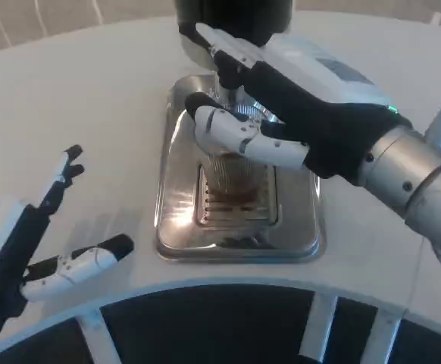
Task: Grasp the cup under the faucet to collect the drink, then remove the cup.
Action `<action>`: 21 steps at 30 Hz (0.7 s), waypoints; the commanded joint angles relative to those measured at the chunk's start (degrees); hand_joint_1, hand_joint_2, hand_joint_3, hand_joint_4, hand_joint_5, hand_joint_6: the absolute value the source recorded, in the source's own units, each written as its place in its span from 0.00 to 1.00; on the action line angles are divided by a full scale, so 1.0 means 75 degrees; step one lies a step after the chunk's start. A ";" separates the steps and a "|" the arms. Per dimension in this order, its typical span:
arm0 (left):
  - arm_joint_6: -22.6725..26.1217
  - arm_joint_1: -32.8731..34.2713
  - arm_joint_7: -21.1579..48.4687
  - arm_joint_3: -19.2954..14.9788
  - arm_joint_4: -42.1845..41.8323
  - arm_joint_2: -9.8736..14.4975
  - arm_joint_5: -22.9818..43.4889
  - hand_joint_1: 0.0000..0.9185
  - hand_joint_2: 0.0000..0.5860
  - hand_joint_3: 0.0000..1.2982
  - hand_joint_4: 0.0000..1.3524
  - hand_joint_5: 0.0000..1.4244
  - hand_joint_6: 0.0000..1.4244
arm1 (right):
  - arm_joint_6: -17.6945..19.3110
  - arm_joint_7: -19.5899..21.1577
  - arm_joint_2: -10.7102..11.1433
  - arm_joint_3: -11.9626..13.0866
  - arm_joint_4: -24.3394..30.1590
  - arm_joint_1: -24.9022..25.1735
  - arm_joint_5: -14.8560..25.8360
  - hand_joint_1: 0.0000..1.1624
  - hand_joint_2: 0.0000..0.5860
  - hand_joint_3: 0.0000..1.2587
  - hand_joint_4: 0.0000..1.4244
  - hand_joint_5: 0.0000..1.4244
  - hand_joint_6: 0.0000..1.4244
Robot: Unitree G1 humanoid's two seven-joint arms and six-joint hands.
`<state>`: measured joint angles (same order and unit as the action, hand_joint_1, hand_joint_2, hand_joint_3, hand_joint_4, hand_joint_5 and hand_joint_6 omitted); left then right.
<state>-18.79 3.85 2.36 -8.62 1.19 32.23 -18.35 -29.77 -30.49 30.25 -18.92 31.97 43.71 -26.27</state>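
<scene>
Right robot hand (281, 106) is open above the cup (232, 171) — thumb on the near side, other fingers reaching toward the dispenser (232, 19). Not a grip, fingers clear of the cup wall. Cup is clear, upright, with brown liquid in the lower part. It stands on the slotted grate in the middle of the steel drip tray (296, 227), straight below the dispenser's dark body. The faucet outlet itself is hidden behind the robot hand, so I cannot tell how it lines up with the cup mouth.

Left robot hand (42, 243) is off to the left, well apart from the tray — fingers spread, holding nothing, thumb pointing toward the tray and the other fingers pointing up the counter. It sits over the white counter (92, 98) near the front edge.

Tray lies flat on the counter, its near rim close to the counter's curved front edge.
</scene>
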 commanded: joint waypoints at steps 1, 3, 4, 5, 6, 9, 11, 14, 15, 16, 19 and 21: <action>0.0198 0.0160 -0.0010 0.0115 -0.0010 -0.0174 -0.0029 0.19 0.05 0.00 0.00 0.09 0.12 | 0.0273 -0.0421 -0.0041 -0.0234 0.0157 -0.0260 0.0095 0.00 0.80 0.00 0.00 0.00 0.00; 0.0273 0.0322 -0.0120 0.0195 0.0066 -0.0300 -0.0124 0.21 0.05 0.00 0.00 0.10 0.13 | 0.0288 -0.0436 -0.0058 -0.0241 0.0144 -0.0273 0.0072 0.00 0.80 0.00 0.00 0.00 0.00; 0.0307 0.0400 -0.0171 0.0233 0.0108 -0.0367 -0.0172 0.22 0.05 0.00 0.00 0.10 0.13 | 0.0292 -0.0442 -0.0067 -0.0242 0.0139 -0.0278 0.0066 0.00 0.80 0.00 0.00 0.00 0.00; 0.0321 0.0464 -0.0230 0.0263 0.0148 -0.0431 -0.0215 0.23 0.06 0.00 0.00 0.11 0.14 | 0.0296 -0.0445 -0.0072 -0.0245 0.0135 -0.0281 0.0060 0.00 0.80 0.00 0.00 0.00 0.00; 0.0326 0.0500 -0.0265 0.0279 0.0173 -0.0470 -0.0241 0.24 0.06 0.00 0.00 0.11 0.15 | 0.0297 -0.0450 -0.0075 -0.0245 0.0133 -0.0284 0.0054 0.00 0.80 0.00 0.00 0.00 0.00; 0.0270 0.0622 -0.0426 0.0338 0.0267 -0.0603 -0.0312 0.28 0.06 0.00 0.00 0.13 0.16 | 0.0296 -0.0467 -0.0077 -0.0244 0.0144 -0.0300 0.0038 0.00 0.80 0.00 0.00 0.00 0.00; 0.0198 0.0720 -0.0504 0.0390 0.0373 -0.0667 -0.0330 0.30 0.07 0.00 0.00 0.13 0.17 | 0.0282 -0.0470 -0.0089 -0.0243 0.0131 -0.0287 0.0025 0.00 0.80 0.00 0.00 0.00 0.00; 0.0013 0.0928 -0.0577 0.0493 0.0662 -0.0732 -0.0325 0.32 0.07 0.00 0.00 0.14 0.18 | 0.0272 -0.0483 -0.0098 -0.0229 0.0084 -0.0241 0.0020 0.00 0.81 0.00 0.00 0.00 0.00; -0.0056 0.0988 -0.0591 0.0516 0.0761 -0.0743 -0.0317 0.34 0.07 0.00 0.00 0.14 0.18 | 0.0274 -0.0485 -0.0102 -0.0224 0.0065 -0.0228 0.0022 0.00 0.81 0.00 0.00 0.00 0.00; -0.0137 0.1055 -0.0604 0.0540 0.0873 -0.0758 -0.0305 0.34 0.07 0.00 0.00 0.15 0.18 | 0.0276 -0.0485 -0.0105 -0.0221 0.0053 -0.0221 0.0023 0.00 0.81 0.00 0.00 0.00 0.00; -0.0380 0.1223 -0.0651 0.0586 0.1156 -0.0810 -0.0259 0.36 0.07 0.00 0.00 0.14 0.16 | 0.0278 -0.0483 -0.0121 -0.0226 0.0009 -0.0199 0.0013 0.00 0.82 0.00 0.00 0.00 0.00; -0.0534 0.1328 -0.0676 0.0616 0.1324 -0.0840 -0.0228 0.37 0.07 0.00 0.00 0.13 0.15 | 0.0275 -0.0472 -0.0139 -0.0233 -0.0014 -0.0188 0.0000 0.00 0.82 0.00 0.00 0.00 0.00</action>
<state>-21.00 13.24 -1.71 -4.43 9.30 26.24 -20.57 -29.40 -30.91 29.75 -18.72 32.02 43.43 -27.25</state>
